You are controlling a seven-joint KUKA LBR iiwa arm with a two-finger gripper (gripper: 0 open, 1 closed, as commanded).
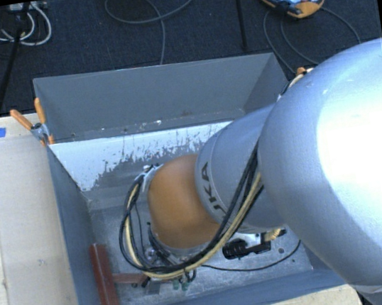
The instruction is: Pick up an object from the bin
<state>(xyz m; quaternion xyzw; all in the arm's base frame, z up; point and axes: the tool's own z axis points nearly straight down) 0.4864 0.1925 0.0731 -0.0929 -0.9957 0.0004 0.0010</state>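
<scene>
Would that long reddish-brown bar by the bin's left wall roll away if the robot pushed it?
Probably not: the reddish-brown bar looks flat-sided, so it would likely slide rather than roll. It lies dead straight, so it is probably stiff, not floppy. A handle-like piece seems to stick out sideways, which should also stop rolling.

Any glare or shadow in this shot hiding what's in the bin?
Camera view: hard light washes the silver arm nearly white; the bin is bright on its back slope; the floor under the orange wrist cover lies in shadow, dimming what sits there; the reddish-brown T-shaped tool by the left wall is plainly lit.
</scene>
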